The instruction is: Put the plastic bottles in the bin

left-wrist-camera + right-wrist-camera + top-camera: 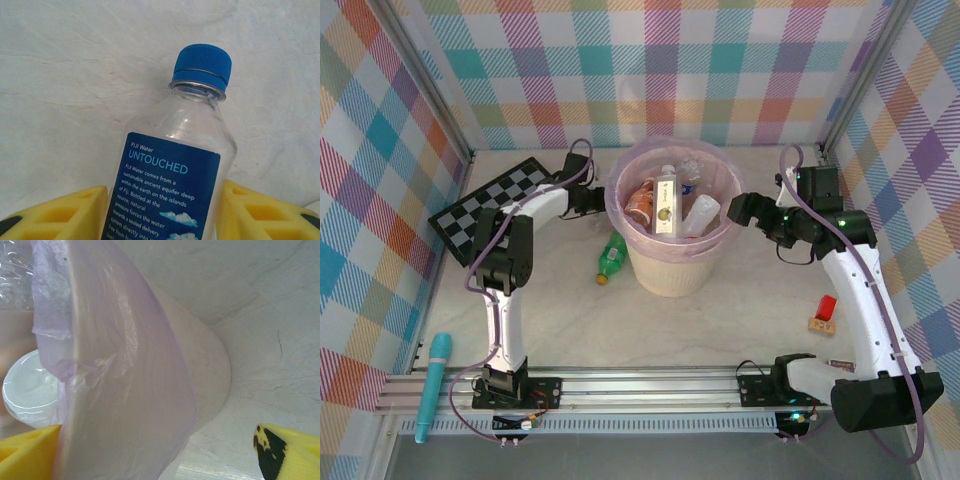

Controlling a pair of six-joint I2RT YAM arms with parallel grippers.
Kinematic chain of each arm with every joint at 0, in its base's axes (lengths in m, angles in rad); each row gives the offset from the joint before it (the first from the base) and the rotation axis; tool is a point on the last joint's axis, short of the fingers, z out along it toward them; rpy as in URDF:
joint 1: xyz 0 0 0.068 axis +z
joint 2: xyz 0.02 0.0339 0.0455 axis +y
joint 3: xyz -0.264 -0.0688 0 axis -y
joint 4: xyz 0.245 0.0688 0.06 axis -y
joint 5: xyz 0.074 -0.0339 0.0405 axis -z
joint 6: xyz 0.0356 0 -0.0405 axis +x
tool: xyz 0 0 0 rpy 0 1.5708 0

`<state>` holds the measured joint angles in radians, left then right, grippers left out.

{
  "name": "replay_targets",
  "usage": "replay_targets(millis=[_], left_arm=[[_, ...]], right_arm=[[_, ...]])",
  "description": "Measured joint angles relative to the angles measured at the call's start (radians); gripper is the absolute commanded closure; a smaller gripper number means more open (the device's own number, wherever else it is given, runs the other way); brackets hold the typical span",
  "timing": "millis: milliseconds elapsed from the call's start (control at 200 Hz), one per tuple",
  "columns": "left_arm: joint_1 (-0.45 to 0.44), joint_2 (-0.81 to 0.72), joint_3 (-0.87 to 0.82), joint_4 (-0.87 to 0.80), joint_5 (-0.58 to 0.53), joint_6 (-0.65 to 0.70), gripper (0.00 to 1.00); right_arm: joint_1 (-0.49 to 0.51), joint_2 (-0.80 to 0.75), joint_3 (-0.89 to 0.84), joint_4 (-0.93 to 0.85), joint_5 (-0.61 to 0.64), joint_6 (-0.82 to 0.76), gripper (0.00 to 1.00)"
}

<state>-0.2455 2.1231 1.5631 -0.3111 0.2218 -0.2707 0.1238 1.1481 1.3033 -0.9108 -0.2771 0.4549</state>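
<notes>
The plastic bottles (665,205) are mostly lying in the bin (670,275), while a green one (611,258) is waiting on the table (720,330), the left fingers (60,212) are flanking a blue-capped one (175,165) beside the bin, clamped or not I cannot tell, and the right fingers (292,452) are standing apart.

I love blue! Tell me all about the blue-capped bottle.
The blue-capped bottle is clear plastic, looks empty, its cap screwed on. Its dark blue label says FIJI Water, with little clouds. It sits between the left claw's yellow fingers, which meet both sides; I cannot tell whether they squeeze. The pale table is behind it.
</notes>
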Motion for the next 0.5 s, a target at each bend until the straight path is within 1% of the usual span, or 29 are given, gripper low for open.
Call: replay_targets(millis=[210, 305, 500], left_arm=[[0.02, -0.079, -0.097, 0.003, -0.006, -0.029, 0.55], [0.022, -0.126, -0.131, -0.017, -0.007, -0.033, 0.56], [0.022, -0.288, -0.159, -0.03, -0.012, -0.043, 0.57]], right_arm=[[0.0, 0.001, -0.002, 0.001, -0.029, -0.001, 0.06], [0.0, 0.001, -0.002, 0.001, -0.043, -0.004, 0.06], [0.0, 0.001, -0.002, 0.001, -0.054, -0.008, 0.06]])
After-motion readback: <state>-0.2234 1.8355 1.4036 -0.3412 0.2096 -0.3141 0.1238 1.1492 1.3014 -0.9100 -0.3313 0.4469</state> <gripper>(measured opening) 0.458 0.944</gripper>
